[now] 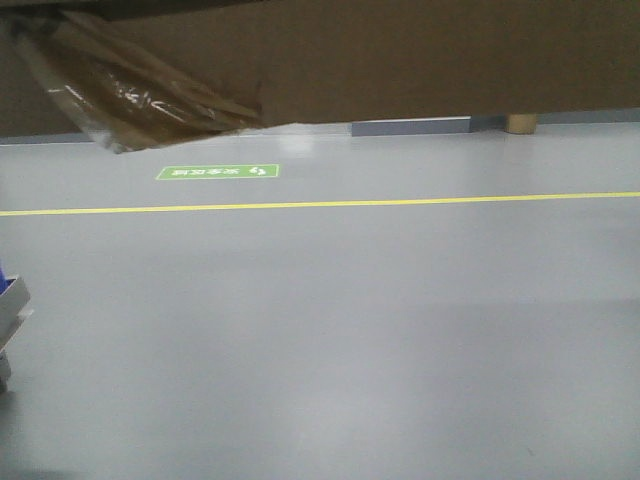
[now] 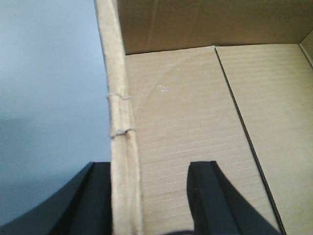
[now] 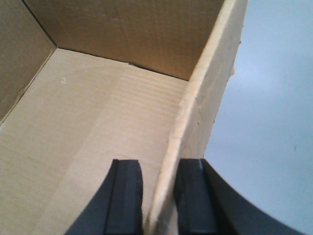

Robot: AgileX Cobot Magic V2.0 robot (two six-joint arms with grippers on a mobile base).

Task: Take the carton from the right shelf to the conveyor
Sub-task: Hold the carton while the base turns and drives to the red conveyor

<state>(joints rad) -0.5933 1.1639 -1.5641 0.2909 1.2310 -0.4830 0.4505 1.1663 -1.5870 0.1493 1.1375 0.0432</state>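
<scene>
Black left gripper: jaws spread, straddling the left wall of the carton; outer finger right up against it, inner finger sits clear of the cardboard, so no real pinch
Loose tape: crinkly brownish flap hanging off the carton's left end in the front view
Carton itself: plain cardboard, open top, up in the air across the top of the front view, grey floor showing underneath
Floor markings: green sign left of centre, yellow line running straight across, a bit nearer the camera
Black right gripper: closed in on the right wall, one finger inside, one outside, cardboard nipped between them
</scene>
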